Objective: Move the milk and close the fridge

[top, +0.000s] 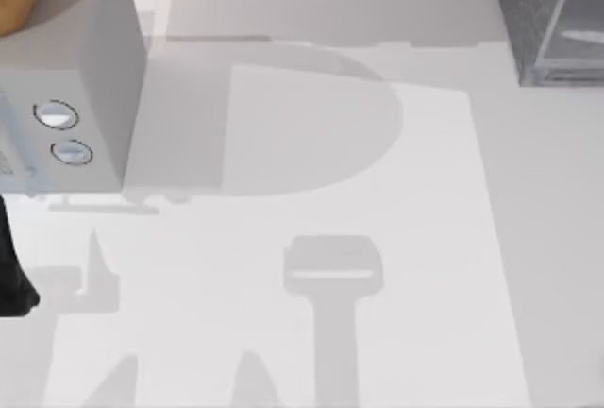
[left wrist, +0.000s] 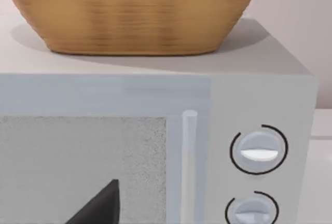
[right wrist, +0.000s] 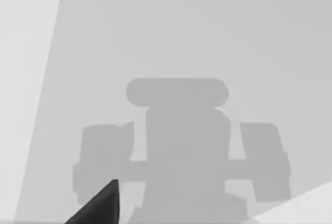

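Claw state on either arm I cannot tell; left arm [top: 14, 280] sits beside the microwave [top: 90, 77]; swinging toward the fridge [top: 547, 16] risks clipping it.

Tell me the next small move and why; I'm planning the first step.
Probably swing the right arm toward the fridge at the table's far right corner, since no carton shows on the table. The left gripper faces the dial box under the basket, away from the fridge.

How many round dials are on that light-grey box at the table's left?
2, both on the light-grey box front at the table's left: upper dial, lower dial just beneath. Others could be hidden.
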`<state>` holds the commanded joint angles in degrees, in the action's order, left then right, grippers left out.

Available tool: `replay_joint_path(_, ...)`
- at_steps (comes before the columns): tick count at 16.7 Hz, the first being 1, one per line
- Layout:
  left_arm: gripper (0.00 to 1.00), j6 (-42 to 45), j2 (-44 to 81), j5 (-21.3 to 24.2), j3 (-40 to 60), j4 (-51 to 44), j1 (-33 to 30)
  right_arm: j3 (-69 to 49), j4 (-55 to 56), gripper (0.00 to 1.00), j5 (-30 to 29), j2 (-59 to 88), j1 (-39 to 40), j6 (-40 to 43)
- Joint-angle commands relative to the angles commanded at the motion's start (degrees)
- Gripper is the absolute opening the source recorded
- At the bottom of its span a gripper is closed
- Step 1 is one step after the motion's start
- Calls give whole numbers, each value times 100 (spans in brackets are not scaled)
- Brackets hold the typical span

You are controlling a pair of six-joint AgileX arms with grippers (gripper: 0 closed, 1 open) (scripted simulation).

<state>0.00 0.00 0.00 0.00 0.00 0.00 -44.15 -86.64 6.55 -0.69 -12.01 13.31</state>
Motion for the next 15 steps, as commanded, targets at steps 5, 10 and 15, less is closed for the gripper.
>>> replay_joint_path(5, 100, 0, 0, 0, 0, 0, 0, -979, -259, 100, 1247, 2617, -2382, 2616)
replay_joint_path(10, 100, 0, 0, 0, 0, 0, 0, -1969, -269, 100, 2675, 5887, -5138, 5801)
replay_joint_path(15, 100, 0, 0, 0, 0, 0, 0, -2721, -7, 100, 3924, 8697, -7564, 8519)
